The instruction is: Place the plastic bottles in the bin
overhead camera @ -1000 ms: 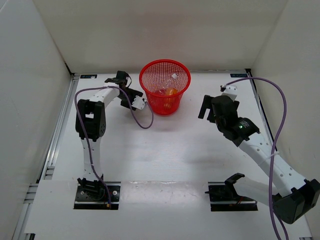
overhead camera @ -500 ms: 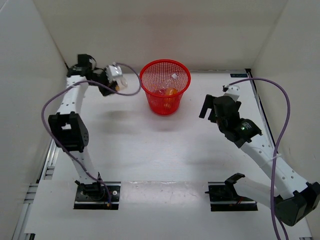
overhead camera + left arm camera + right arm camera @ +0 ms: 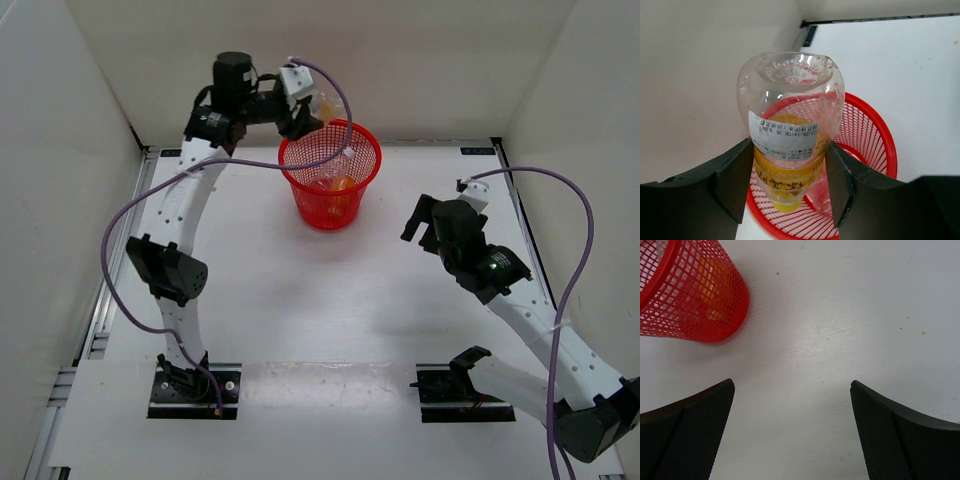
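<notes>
My left gripper [image 3: 310,112] is shut on a small clear bottle [image 3: 323,107] and holds it above the back left rim of the red mesh bin [image 3: 318,212]. In the left wrist view the small clear bottle [image 3: 790,125] hangs with its yellow cap down between my fingers, over the bin's mouth [image 3: 875,145]. An orange-filled bottle [image 3: 338,184] and a clear colourless bottle [image 3: 346,160] lie inside the bin. My right gripper [image 3: 425,222] is open and empty, high over the table to the right of the bin. In the right wrist view the bin [image 3: 690,295] is at the upper left.
White walls enclose the table on the left, back and right. The bin stands at the back middle of the white tabletop [image 3: 340,300]. A purple cable [image 3: 555,190] loops over my right arm.
My left arm has swung from the left of the bin up and rightward, carrying the small clear bottle over the bin's rim. My right arm has barely moved.
</notes>
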`<state>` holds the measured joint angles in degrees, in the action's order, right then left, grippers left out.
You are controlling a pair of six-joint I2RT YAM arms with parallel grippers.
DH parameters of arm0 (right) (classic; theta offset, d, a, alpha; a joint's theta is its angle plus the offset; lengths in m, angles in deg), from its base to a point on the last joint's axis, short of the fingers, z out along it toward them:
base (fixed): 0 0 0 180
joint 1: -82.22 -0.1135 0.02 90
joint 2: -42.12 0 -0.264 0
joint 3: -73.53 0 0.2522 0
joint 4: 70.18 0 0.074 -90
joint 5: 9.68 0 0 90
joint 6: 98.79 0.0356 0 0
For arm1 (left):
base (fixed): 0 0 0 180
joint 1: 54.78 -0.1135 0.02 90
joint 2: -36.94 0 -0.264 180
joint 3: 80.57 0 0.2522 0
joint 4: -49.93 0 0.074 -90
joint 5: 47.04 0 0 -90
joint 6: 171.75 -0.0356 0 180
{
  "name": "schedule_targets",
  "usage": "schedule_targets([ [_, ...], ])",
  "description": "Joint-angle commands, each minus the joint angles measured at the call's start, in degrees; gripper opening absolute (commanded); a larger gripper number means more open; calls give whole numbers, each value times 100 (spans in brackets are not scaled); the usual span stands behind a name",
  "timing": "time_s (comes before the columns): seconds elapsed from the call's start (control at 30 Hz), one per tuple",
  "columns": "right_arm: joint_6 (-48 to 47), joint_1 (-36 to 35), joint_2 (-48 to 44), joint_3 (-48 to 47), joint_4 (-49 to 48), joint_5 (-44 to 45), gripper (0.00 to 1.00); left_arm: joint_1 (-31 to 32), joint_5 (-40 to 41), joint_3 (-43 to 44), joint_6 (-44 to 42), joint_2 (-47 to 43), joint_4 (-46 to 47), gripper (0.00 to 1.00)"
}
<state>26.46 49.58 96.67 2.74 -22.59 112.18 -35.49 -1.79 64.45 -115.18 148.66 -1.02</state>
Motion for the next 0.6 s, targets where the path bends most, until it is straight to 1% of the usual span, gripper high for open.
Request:
schedule_targets([
  [0.0,289,21,-426,78,116,84,100,57,239,-12,136,420,-122,62],
  [0.03,290,21,-488,79,116,84,100,118,343,-126,-22,421,-122,70],
  [0.07,238,21,-593,79,116,84,100,223,457,-205,-145,421,-122,74],
  [0.1,237,21,-594,79,116,84,100,224,607,-206,-146,473,-122,82],
  [0.13,150,21,-672,18,116,84,100,303,860,-206,-146,473,-122,100],
  [0.27,-35,21,-910,17,168,-47,100,418,1108,-145,82,289,-122,100],
  [0.43,-141,21,-1112,17,283,-214,100,532,1565,-635,82,-456,-122,100],
  [0.47,-141,21,-1165,-35,283,-215,100,532,1966,-637,152,-563,-122,100],
  [0.53,-202,21,-1218,-97,344,-355,100,532,2696,-637,661,-904,-122,100],
  [0.57,-272,21,-1218,-97,405,-477,100,532,3605,-715,784,-1054,-122,100],
])
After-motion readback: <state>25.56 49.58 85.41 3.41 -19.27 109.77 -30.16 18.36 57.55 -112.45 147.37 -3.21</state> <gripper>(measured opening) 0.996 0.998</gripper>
